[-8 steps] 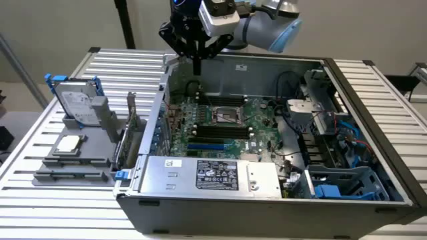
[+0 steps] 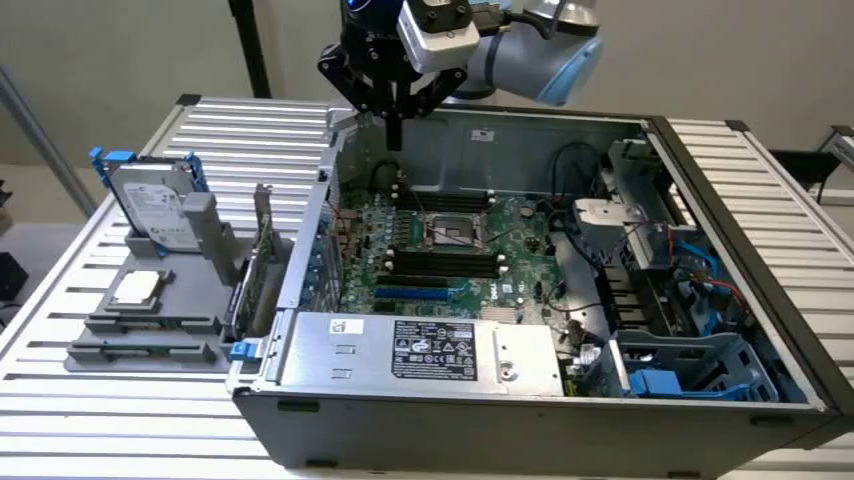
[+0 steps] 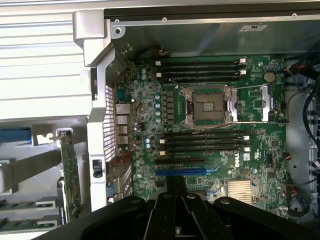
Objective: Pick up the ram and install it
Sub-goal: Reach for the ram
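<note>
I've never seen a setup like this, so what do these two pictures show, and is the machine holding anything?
It is a robot arm over an open computer case on a slatted table. One picture comes from a camera off the arm; the other from a camera on the arm's wrist, looking down at the motherboard. Beside the case, a grey holder carries a hard drive, a processor and a green card. The thin green sticks in it look like the ram. The jaws hang above the case, shut and empty.
</note>
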You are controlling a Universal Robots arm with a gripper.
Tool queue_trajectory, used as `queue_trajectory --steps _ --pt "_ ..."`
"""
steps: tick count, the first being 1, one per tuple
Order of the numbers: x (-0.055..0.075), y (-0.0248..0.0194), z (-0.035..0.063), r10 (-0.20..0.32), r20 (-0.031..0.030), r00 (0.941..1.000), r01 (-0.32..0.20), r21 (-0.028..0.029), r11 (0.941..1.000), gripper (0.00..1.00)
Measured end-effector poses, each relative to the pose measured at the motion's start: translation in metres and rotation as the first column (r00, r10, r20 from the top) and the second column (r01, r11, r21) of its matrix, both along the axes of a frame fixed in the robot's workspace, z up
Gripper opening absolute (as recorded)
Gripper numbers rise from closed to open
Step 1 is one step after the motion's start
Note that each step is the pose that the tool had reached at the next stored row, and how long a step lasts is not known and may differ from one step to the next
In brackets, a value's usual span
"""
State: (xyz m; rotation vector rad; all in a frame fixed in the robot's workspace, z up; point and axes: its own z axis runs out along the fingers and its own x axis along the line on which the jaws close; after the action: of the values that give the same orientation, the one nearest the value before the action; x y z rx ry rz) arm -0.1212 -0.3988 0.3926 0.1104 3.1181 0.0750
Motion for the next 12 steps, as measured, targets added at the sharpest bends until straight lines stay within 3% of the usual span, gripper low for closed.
queue_trajectory --steps 7,12 --pt "-0.002 -0.0006 0.0002 0.000 -0.0002 1.0000 0.000 -0.0003 1.0000 0.11" --pt "-0.020 -0.0054 -0.0001 0.000 0.0001 1.0000 0.000 0.0001 1.0000 0.11"
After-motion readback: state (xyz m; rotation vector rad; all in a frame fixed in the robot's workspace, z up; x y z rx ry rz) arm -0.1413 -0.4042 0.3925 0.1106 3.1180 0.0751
